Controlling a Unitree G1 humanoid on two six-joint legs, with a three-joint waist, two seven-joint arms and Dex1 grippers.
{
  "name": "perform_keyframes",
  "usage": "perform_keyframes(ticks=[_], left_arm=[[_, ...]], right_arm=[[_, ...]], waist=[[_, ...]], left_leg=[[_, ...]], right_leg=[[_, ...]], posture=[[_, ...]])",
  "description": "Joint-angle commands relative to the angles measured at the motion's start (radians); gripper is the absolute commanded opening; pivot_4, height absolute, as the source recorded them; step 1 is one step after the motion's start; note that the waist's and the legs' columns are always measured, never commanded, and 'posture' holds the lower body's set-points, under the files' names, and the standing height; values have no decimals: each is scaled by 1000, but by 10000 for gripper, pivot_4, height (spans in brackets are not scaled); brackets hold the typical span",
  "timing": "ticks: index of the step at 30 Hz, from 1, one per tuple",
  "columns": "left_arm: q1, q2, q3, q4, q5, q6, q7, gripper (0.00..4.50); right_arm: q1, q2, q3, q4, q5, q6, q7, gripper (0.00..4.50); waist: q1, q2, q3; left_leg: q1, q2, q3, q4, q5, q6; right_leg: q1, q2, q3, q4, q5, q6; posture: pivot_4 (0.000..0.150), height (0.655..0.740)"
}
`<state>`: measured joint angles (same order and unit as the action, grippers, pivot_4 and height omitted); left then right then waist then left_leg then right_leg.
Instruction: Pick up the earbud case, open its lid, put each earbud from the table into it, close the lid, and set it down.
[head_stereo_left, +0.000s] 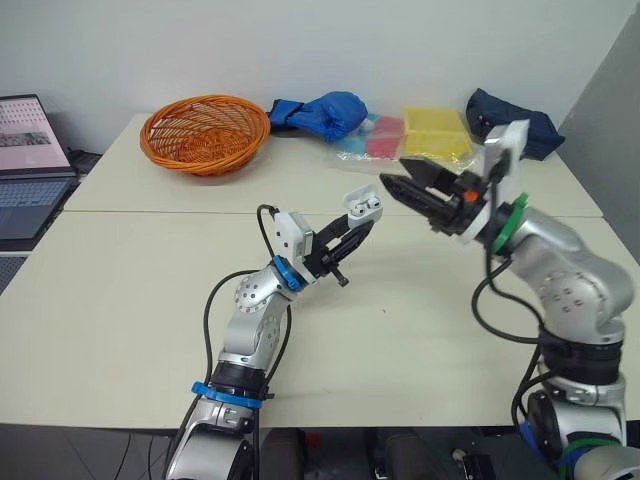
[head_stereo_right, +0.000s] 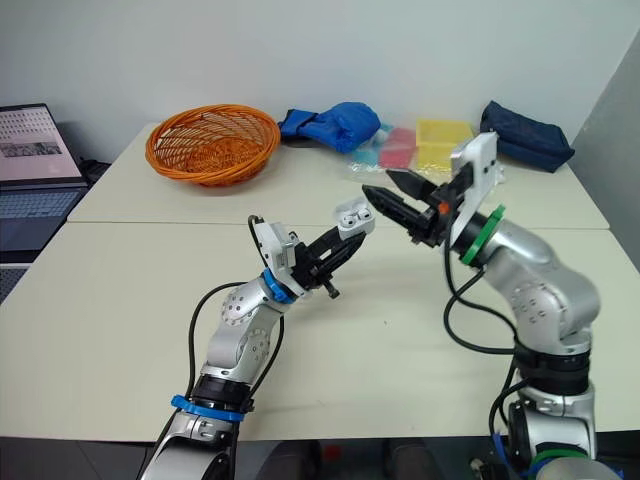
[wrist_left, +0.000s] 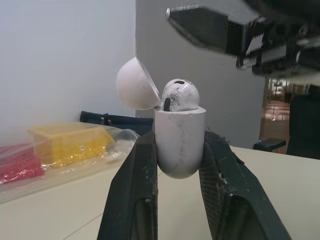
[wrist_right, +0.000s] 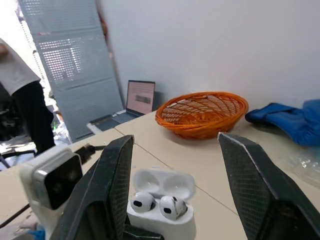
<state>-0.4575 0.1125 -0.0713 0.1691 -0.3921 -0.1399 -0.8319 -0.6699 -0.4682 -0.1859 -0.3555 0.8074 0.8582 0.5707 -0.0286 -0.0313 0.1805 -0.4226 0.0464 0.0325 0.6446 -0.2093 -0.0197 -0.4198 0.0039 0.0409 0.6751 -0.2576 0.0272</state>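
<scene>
My left gripper (head_stereo_left: 355, 228) is shut on the white earbud case (head_stereo_left: 362, 207), holding it above the middle of the table. The case's lid (wrist_left: 136, 84) stands open. Two white earbuds (wrist_right: 143, 201) (wrist_right: 171, 206) sit in its sockets, and one earbud (wrist_left: 179, 95) pokes above the rim in the left wrist view. My right gripper (head_stereo_left: 395, 172) is open and hovers just to the right of the case, with its fingertips (wrist_right: 120, 150) spread wide and pointing at it without touching it.
An orange basket (head_stereo_left: 205, 132) stands at the back left of the table. A blue cloth (head_stereo_left: 330, 112), a plastic bag with yellow and pink items (head_stereo_left: 435, 135) and a dark blue pouch (head_stereo_left: 515, 120) lie along the back. A laptop (head_stereo_left: 30, 150) sits off the left side, and a person (wrist_right: 20, 100) stands beyond it.
</scene>
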Motion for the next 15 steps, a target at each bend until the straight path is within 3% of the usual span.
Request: perform_keyframes(ticks=[1,3,9,15], left_arm=[[-22,3,-4,-13,-13,-10,-39,7483],[-28,2,-5,-7,-15,-7,-51,7483],[-33,1,-14,3,-7,-1,-79,7483],[-15,10,-37,-13,3,5,-103,7483]], right_arm=[[-122,-118,62,129,-111,-38,68,26210],[-179,-151,121,234,-185,-65,88,22060],[-266,-112,218,413,-281,-92,134,366],[-323,-77,324,477,-352,-111,247,366]], waist=[[0,0,0],[-2,0,0],[-3,0,0],[-2,0,0]], left_leg=[[0,0,0,0,0,0],[0,0,1,0,0,0],[0,1,2,-1,0,0],[-3,1,1,-1,0,0]], right_leg=[[-1,0,1,0,0,0],[-1,0,1,0,0,-1],[-1,2,1,0,0,-2],[-3,2,0,-1,0,-2]], posture=[[1500,7400],[1500,7400],[1500,7400],[1500,7400]])
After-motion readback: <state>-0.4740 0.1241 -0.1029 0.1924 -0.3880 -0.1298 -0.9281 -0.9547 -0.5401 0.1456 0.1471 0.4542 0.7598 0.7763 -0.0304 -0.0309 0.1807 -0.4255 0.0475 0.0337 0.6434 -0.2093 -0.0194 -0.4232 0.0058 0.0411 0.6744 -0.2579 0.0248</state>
